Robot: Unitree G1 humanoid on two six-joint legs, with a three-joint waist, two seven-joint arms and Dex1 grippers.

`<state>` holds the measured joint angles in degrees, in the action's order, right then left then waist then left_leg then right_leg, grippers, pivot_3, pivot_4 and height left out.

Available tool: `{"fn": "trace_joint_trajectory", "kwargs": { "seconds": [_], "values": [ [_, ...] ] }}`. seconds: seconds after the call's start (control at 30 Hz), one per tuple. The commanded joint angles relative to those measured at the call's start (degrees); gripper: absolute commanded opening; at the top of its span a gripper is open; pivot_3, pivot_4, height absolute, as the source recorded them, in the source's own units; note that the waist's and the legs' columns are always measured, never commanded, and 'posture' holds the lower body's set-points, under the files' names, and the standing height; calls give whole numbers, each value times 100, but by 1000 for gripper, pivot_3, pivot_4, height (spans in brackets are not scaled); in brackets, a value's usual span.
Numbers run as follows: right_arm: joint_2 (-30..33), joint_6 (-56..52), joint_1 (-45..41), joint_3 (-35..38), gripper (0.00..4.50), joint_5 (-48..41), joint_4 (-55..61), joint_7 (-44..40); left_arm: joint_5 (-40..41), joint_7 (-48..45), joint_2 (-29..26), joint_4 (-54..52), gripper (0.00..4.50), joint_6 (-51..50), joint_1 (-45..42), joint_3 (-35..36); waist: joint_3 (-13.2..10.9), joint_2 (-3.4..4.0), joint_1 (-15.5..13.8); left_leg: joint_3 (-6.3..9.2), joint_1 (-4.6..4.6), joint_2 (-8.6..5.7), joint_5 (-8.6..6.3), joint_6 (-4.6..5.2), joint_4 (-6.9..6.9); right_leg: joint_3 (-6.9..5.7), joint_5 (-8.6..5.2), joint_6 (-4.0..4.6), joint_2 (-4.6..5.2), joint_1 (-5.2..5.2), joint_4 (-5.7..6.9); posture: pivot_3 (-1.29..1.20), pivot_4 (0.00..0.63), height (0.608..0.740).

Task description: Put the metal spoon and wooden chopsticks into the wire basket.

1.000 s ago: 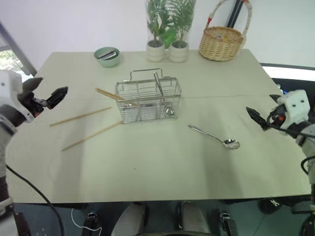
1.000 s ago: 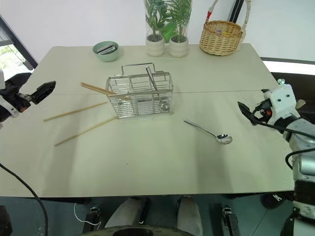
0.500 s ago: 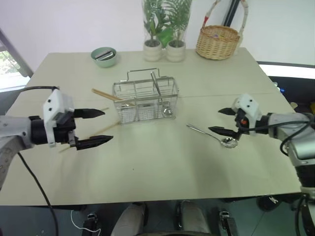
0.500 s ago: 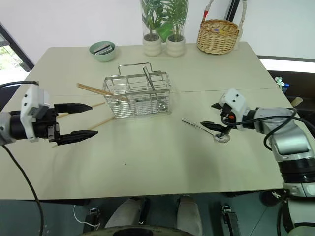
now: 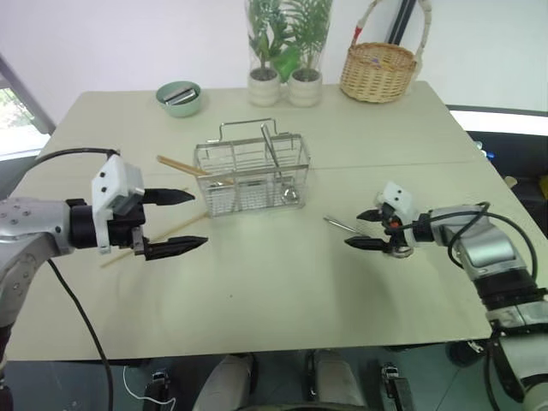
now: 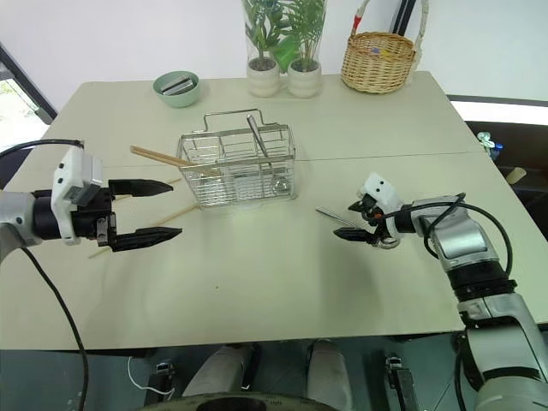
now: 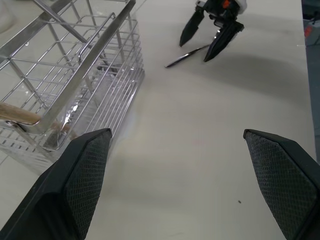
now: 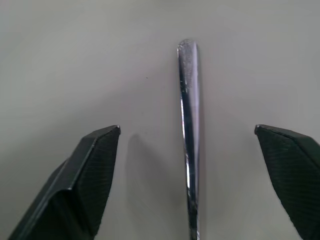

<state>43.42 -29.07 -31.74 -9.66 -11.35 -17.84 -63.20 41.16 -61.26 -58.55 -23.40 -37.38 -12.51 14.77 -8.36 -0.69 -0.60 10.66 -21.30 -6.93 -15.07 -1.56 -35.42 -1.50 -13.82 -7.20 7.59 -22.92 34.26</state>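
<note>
One metal spoon [image 8: 187, 140] lies flat on the table [image 6: 282, 291] to the right of the wire basket [image 6: 238, 168], its thin handle running between the two black fingers of the right tool [image 6: 360, 224], which straddles it with the jaws apart and nothing gripped. To do this step well, I judge the fingers should settle low enough to reach the table on either side of the handle and close squarely across it; the handle is thin and slick, so an off-centre or high pinch would likely let it skid or pivot away. The right arm reaches in from the table's right edge, its tool angled downward and toward the basket. Wooden chopsticks [image 5: 175, 228] lie on the table left of the basket, and one pair [image 6: 163, 157] leans over the basket's left rim with its end inside. The left tool [image 5: 183, 222] hovers above the loose sticks near the basket, jaws spread wide and holding nothing, the forearm coming in from the left and pointing across toward the basket.
</note>
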Motion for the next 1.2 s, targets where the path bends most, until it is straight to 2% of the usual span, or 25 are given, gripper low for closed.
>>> {"fn": "trace_joint_trajectory", "kwargs": {
  "seconds": [0.03, 0.2, 0.53, 0.67, 0.8, 0.97, 1.2],
  "values": [
    [-31, -25, -117, -17, 2550, 137, -205, -7, 68, 34, -72, -144, 4500, -60, -97, 126, 3, -5, 1, 0, 1, 0, 0, 0, 0, 0, 0, 0, -1, 1, 0, 0, 150, 704],
    [-87, 5, -120, 13, 21, 206, -312, -13, 101, 10, -84, -189, 4500, -108, -88, 167, 7, -11, -1, 5, 3, 0, 0, -1, 1, -1, 1, -1, -3, 3, 1, 0, 150, 704],
    [-117, 96, -21, 346, 21, 125, -166, 193, 83, 56, -23, -111, 4500, -59, -268, 97, 8, -13, -1, 4, 5, 0, 1, -1, 1, -1, 1, -1, -3, 6, 2, 0, 150, 704],
    [-262, 221, -247, 1099, 21, -177, 112, 816, 97, 127, 40, 0, 4500, -57, -476, 82, 4, -7, -3, 3, 5, 0, 2, -4, 0, 0, 2, 0, -3, 5, 2, 0, 150, 704],
    [-511, -178, -721, 1939, 21, -884, 718, 1304, -20, 189, 103, 156, 4500, 39, -666, 49, -6, 9, 16, 3, 0, 0, 9, -12, 0, 4, 7, 5, -4, -6, 7, 0, 150, 704],
    [-1393, -732, -1835, 2300, 21, -1590, 1408, 2292, -84, 407, 291, 458, 4500, 77, -1063, 38, -2, 3, 98, 3, 0, 31, 14, -22, 10, 3, 14, 16, -31, -10, 6, 0, 150, 704],
    [-2806, -138, -2683, 1735, 21, -1406, 875, 2915, -225, 542, 415, 583, 4500, 143, -1269, 13, 3, -6, 157, 7, 0, 54, 28, -45, 19, 3, 36, 50, -58, -23, 12, 0, 150, 704]
  ]
}}
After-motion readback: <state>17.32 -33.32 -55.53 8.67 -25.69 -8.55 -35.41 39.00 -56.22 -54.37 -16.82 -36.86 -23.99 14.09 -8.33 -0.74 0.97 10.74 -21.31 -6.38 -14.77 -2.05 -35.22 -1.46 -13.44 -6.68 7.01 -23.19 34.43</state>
